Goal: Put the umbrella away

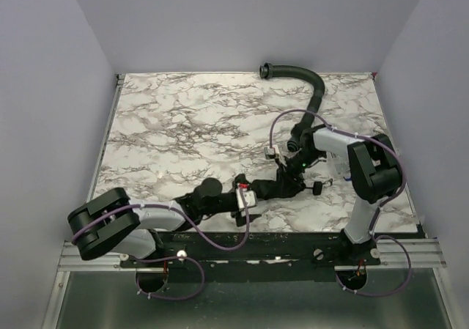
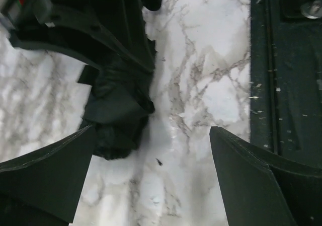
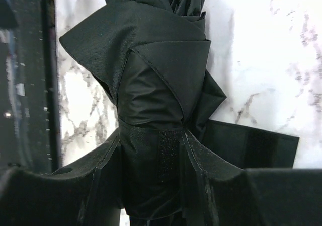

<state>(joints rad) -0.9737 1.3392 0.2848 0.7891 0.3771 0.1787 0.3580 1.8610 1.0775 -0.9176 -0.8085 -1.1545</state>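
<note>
The folded umbrella [image 3: 161,85] was seen lying on the table [image 1: 183,124] near its front edge, pinched by the right claw [image 3: 151,155], probably to steady it. The left claw [image 2: 152,135] was spread wide beside its end, touching nothing.

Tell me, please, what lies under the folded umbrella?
The marble tabletop shows all around the umbrella, which appears to rest on it. The patch directly beneath is covered by the black fabric, so anything there cannot be seen.
</note>
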